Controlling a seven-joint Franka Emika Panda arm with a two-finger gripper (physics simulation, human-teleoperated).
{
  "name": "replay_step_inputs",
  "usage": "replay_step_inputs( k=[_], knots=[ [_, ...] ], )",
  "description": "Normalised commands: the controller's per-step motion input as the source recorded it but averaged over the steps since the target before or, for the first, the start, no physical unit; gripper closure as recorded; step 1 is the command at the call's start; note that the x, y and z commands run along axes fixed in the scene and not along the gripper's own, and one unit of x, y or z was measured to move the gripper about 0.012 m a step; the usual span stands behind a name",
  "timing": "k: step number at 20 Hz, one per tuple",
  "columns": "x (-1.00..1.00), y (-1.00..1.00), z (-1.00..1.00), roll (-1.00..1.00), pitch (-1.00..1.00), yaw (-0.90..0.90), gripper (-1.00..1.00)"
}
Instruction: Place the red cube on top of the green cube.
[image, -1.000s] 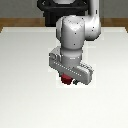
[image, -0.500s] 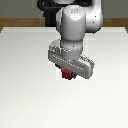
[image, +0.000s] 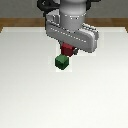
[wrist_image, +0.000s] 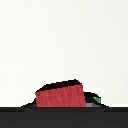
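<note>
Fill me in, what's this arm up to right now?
The Panda arm's gripper holds the small dark-red matte cube in the air over the white table. The small dark-green matte cube sits on the table just below it, slightly toward the exterior view's left. In the wrist view the red cube fills the foreground, with only a sliver of green showing beside it. The stack is not yet made.

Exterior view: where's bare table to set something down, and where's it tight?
Bare table lies open on both sides of the green cube and all along the near edge. It is crowded only at the middle, where the gripper holds the red cube just above and behind the green one.
</note>
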Motion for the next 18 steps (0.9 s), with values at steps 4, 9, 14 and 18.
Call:
replay_step_inputs(
  k=[4, 9, 14, 18],
  knots=[
    [-0.50, 0.00, 0.00, 0.00, 0.00, 0.00, 1.00],
    [-0.60, 0.00, 0.00, 0.00, 0.00, 0.00, 1.00],
    [-0.40, 0.00, 0.00, 0.00, 0.00, 0.00, 1.00],
    [0.00, -0.25, 0.00, 0.00, 0.00, 0.00, 1.00]
  ],
)
